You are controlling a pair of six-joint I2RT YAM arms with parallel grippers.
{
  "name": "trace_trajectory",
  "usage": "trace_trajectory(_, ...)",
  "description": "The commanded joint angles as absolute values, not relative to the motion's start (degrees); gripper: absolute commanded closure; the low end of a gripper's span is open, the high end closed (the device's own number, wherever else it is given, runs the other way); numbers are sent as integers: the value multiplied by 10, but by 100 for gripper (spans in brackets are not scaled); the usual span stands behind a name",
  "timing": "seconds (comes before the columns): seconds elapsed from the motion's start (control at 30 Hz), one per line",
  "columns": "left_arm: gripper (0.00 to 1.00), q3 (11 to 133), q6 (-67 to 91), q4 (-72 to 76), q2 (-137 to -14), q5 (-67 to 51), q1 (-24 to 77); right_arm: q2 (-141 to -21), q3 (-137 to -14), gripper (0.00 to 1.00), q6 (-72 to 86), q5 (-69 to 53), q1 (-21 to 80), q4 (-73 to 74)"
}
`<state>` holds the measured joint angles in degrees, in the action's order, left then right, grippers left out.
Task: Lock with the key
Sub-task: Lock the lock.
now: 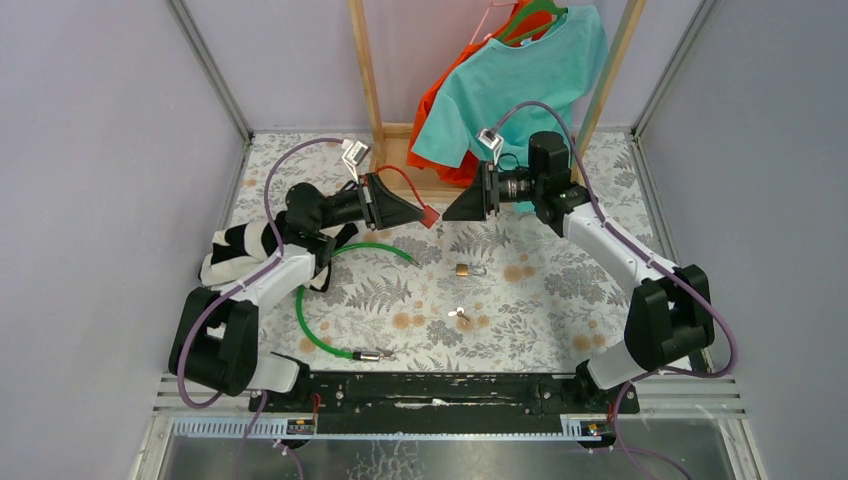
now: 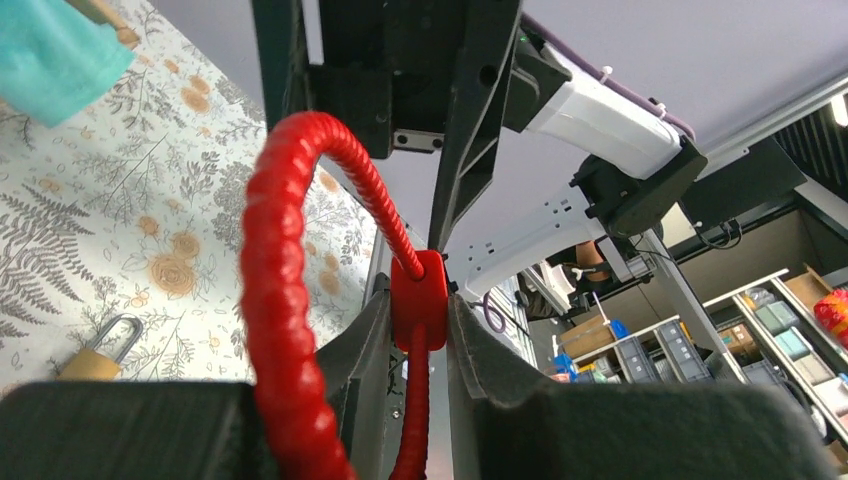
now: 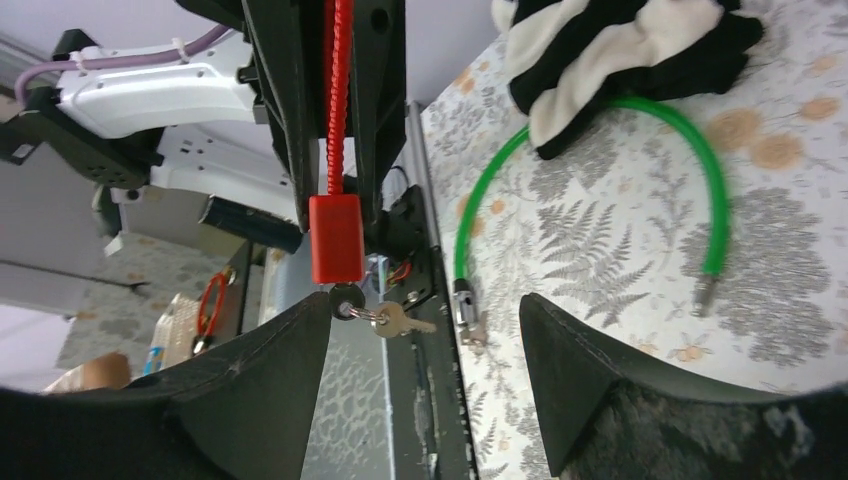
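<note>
My left gripper (image 1: 415, 213) is shut on the red body (image 1: 431, 216) of a red cable lock and holds it above the table. In the left wrist view the pads (image 2: 470, 340) clamp the body (image 2: 420, 295), and the red cable (image 2: 275, 300) loops up on the left. My right gripper (image 1: 452, 208) faces it, open. In the right wrist view a black-headed key (image 3: 347, 300) sits in the body's end (image 3: 336, 240), with a spare key (image 3: 402, 320) hanging from its ring. The open right gripper (image 3: 425, 325) is just short of it, its left finger next to the key head.
A brass padlock (image 1: 464, 270) and loose keys (image 1: 460, 316) lie mid-table. A green cable lock (image 1: 330, 305) curves at the left front, by a black-and-white cloth (image 1: 235, 255). Teal (image 1: 520, 80) and orange shirts hang on a wooden rack at the back.
</note>
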<state>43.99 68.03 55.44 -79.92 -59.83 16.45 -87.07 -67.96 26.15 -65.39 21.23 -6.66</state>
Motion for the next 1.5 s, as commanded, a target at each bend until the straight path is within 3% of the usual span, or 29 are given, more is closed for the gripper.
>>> trace_trajectory(0.0,100,436,676,626,-785,-606,163,-868,-667,25,347,-706,243,-185)
trace_trajectory(0.3,100,432,686,643,-787,-597,162,-873,-618,34,447,-743,259,-352)
trace_trajectory(0.53,100,430,691,649,-787,-594,163,-884,-602,49,476,-753,260,-412)
trace_trajectory(0.93,100,421,694,652,-791,-588,163,-904,-608,57,509,-747,260,-450)
trace_trajectory(1.33,100,422,698,644,-789,-582,163,-908,-605,75,510,-760,260,-465)
trace_trajectory(1.47,100,426,690,599,-790,-568,163,-903,-611,86,470,-760,260,-427)
